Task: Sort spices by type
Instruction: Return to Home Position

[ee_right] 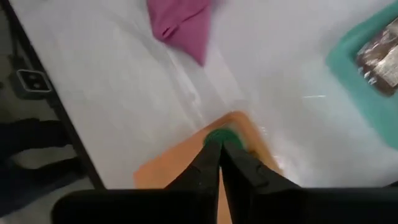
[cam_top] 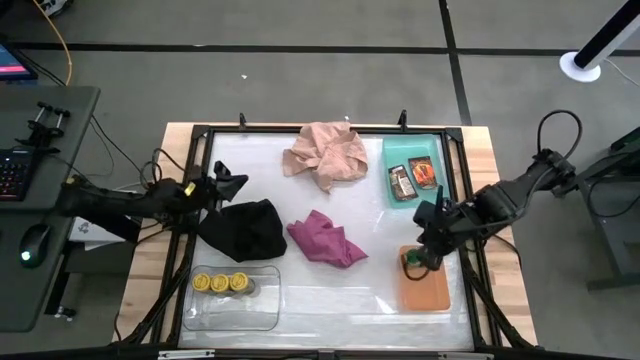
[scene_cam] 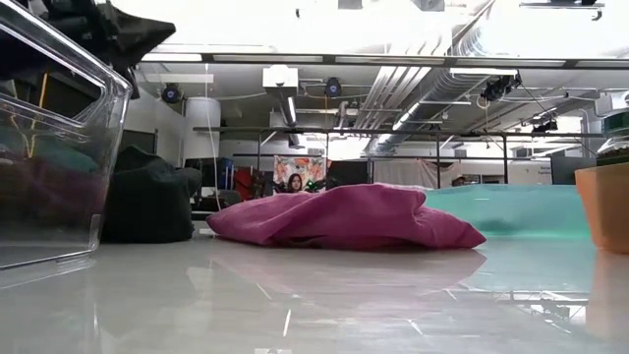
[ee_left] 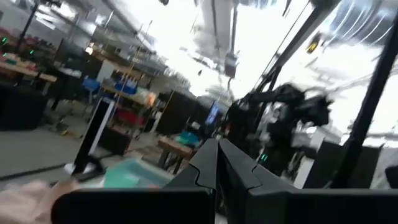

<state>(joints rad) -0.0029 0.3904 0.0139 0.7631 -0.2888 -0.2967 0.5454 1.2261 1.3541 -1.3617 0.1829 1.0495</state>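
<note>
Clear tray [cam_top: 250, 310] holds three yellow-lidded jars [cam_top: 221, 283]; teal tray [cam_top: 412, 148], two packets [cam_top: 401, 182].

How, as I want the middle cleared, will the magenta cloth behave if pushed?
The magenta cloth lies crumpled in soft folds, so it is probably floppy and would bunch rather than slide whole. It looks thin, so likely light. The glossy table may let it slip easily.

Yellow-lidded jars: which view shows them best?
The high view: all three yellow-lidded jars sit in a row in the clear tray. The low view shows only that tray's wall; neither wrist view shows them.
</note>
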